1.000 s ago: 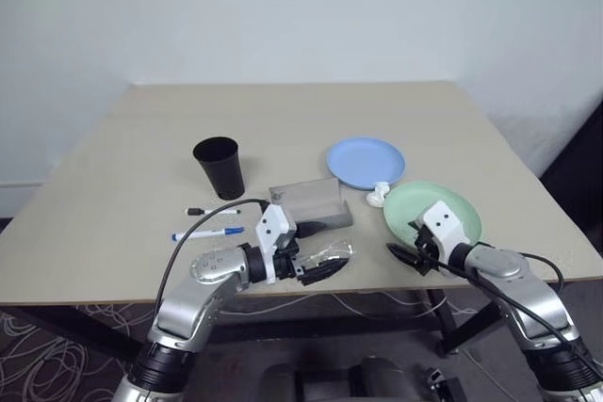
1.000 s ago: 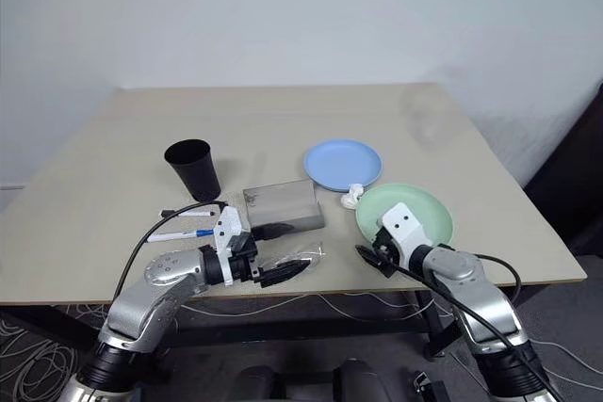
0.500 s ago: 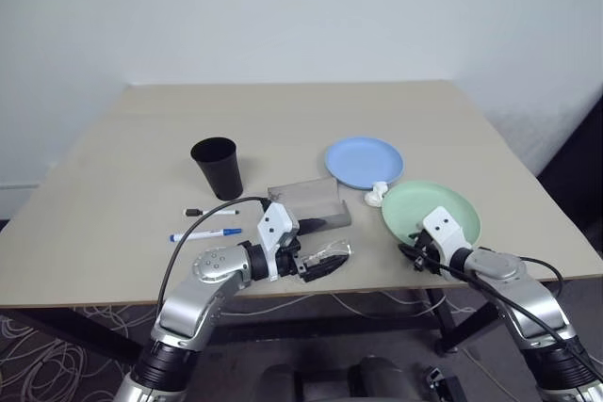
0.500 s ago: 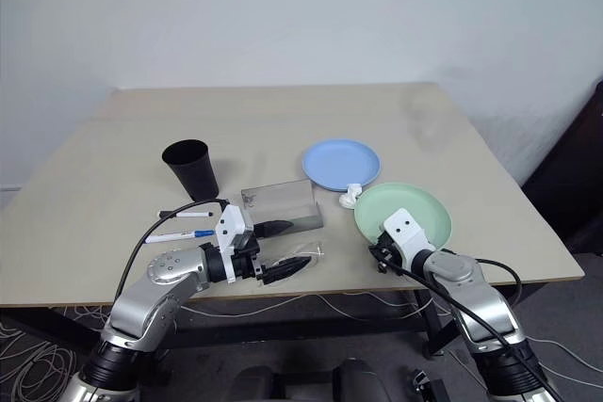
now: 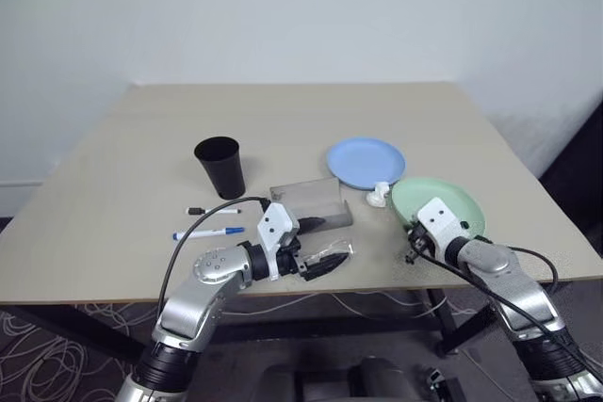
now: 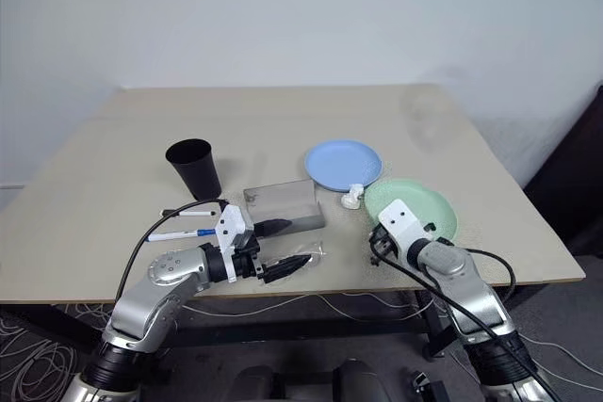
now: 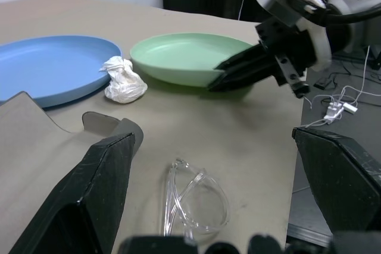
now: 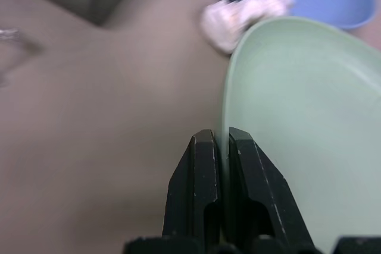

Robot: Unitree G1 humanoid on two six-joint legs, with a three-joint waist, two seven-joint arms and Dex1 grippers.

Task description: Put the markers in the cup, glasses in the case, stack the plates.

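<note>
A: Right gripper point(image 8: 216, 147)?
B: Pinched tight on the rim of the mint green plate point(image 5: 450, 202), at its near-left edge. Plate overhanging nothing; well inside the table's point(image 5: 311, 120) front edge, near its right edge.

A: Left gripper point(image 5: 316, 247)?
B: Spread wide, holding nothing. One finger against the case point(image 5: 312, 201), the other near the table's front edge, with the glasses point(image 7: 193, 197) lying flat on the tabletop between them.

A: Around the case?
B: Light blue plate point(image 5: 366, 162) just behind and right of the case, flat on the table. White tissue lump point(image 5: 378, 197) right of the case, wedged between the two plates, touching or nearly touching both. Black cup point(image 5: 220, 166) upright, behind and left of the case, a clear strip of tabletop between. Black-capped marker point(image 5: 211, 211) left of the case, blue-capped marker point(image 5: 207, 233) just nearer the front edge than that one, both lying flat and roughly parallel.

A: Open room?
B: Whole far half of the table beyond the case bare. Bare strip also between the case and the green plate, ahead of the glasses. Little margin along the front edge.
</note>
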